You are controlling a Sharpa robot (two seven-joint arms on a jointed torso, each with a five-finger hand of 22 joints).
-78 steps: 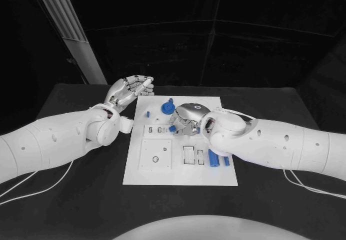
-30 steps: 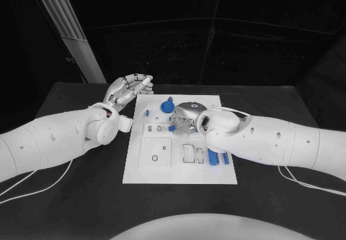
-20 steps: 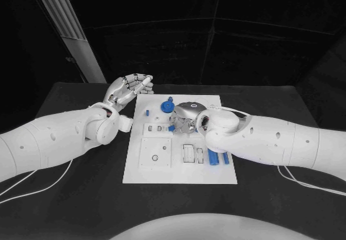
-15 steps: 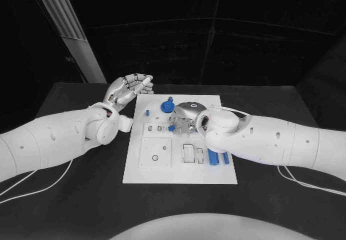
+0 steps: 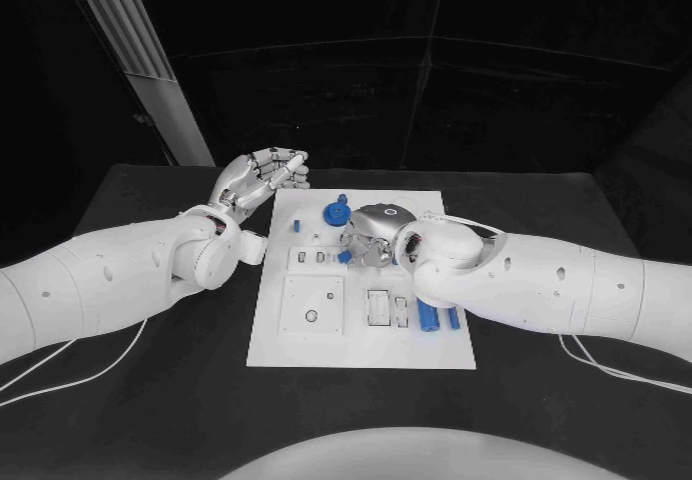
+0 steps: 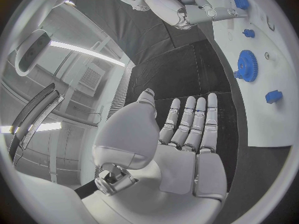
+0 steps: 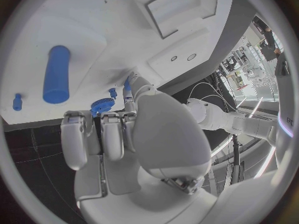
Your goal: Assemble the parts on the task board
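Left robot hand [image 5: 260, 178]: raised beyond the far left corner of the task board [image 5: 361, 345], palm up, fingers extended and apart, holding nothing; clear of the counter [image 5: 144, 400]. Task board: white plate at mid-counter, long side running away from the robot. Small blue peg [image 5: 296, 227]: near the board's far left edge, apparently standing. Blue gear [image 5: 336, 214]: at the far end of the board, a small blue piece just beyond it; whether it sits on a post cannot be told. Right robot hand [image 5: 372, 236]: lowered onto the board's middle, fingers curled downward, a blue part [image 5: 346, 257] at its fingertips; whether it grips that part cannot be told, though the wrist view shows the fingers bent with a blue part between the thumb and index fingertips. Blue cylinder [image 5: 427, 315] and slimmer blue piece [image 5: 451, 320]: lying loose by the board's right edge. Judgement: assembly early; several recesses look unfilled, loose parts remain to be seated.
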